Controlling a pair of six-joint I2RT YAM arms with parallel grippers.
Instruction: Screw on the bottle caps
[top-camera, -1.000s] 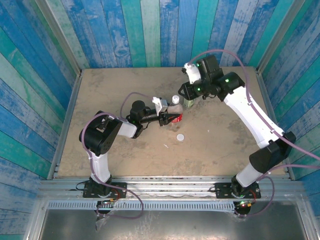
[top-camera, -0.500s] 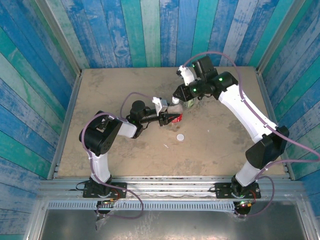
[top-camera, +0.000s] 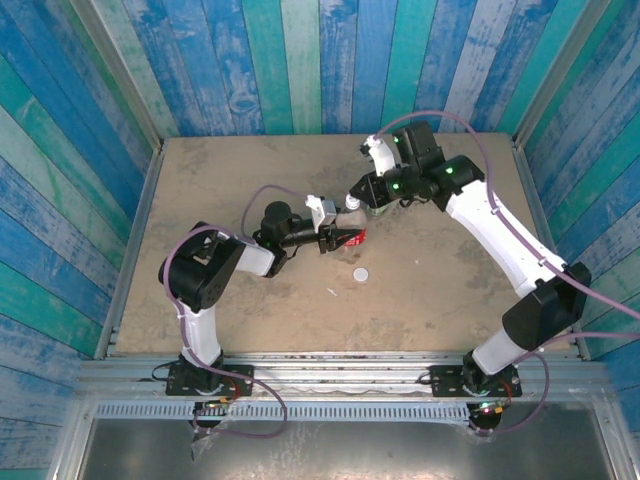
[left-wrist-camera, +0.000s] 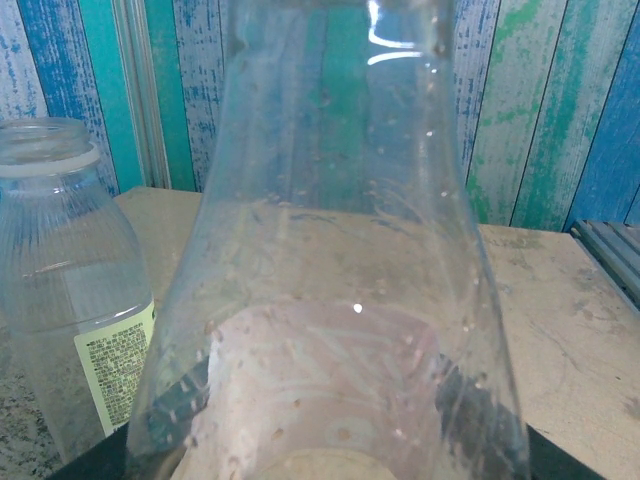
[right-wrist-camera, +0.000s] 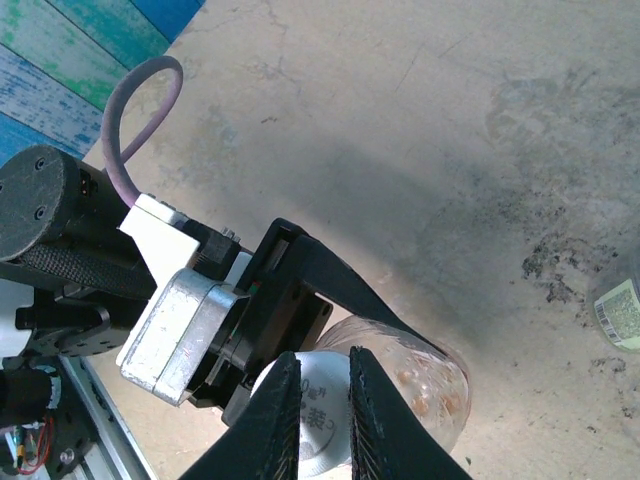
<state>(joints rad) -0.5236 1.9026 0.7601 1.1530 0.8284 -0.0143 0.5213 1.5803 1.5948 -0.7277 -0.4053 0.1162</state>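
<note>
Right gripper (right-wrist-camera: 322, 368) has swung left off the far bottle over the last sec and come down over the mouth of the red-label bottle (top-camera: 352, 237); its fingers are now nearly shut right by a white cap (right-wrist-camera: 312, 420) sitting at that bottle's top. Left gripper (top-camera: 343, 238) is clamped round the same bottle lower down, keeping it upright near mid-table. Seen close from the left wrist, that bottle is clear w/ no liquid inside, just tiny specks or droplets on the wall. 2nd bottle (left-wrist-camera: 60, 290) stands just beside it, apart, neck open w/ a white ring at the rim, also looks empty. Its pale label (left-wrist-camera: 115, 362) has fine dark print, too small to read. Cap by the right fingers has dark print too, partly hidden, can't make it out. Loose cap (top-camera: 360, 273) lies flat on the table (top-camera: 230, 180), nearer the arm bases than the held bottle, w/ a small white scrap (top-camera: 332, 292) near it.
</note>
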